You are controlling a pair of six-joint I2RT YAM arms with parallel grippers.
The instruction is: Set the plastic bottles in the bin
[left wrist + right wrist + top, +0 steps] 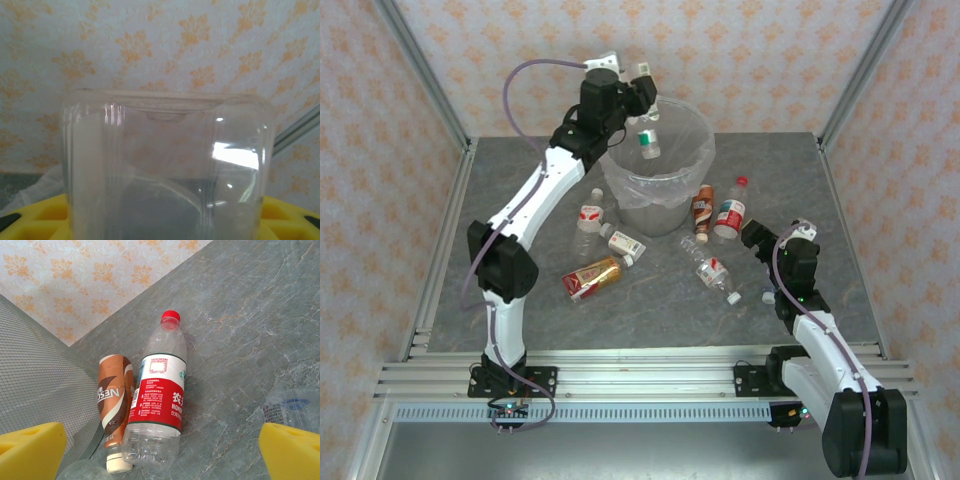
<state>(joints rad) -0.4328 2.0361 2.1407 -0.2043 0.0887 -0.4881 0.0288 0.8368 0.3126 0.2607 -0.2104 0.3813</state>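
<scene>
The clear bottle (165, 165) sat so close to my left wrist camera that it blurred, ran off the bottom edge and covered all but the corners of my left fingers (45, 220). On the right wrist camera, the bottom edge cut my right fingers (30, 450), and the right edge cut another bottle (295, 407). From above, the print on the red-capped bottle (730, 212) was too small to read.

You are working in a lab robot cell: aluminium frame posts (424, 70) hold floral-patterned wall panels (770, 60) around a grey marbled table (650, 320), with the left arm (510, 270) and right arm (820, 340) bolted to a slotted rail (640, 380) at its near edge.
</scene>
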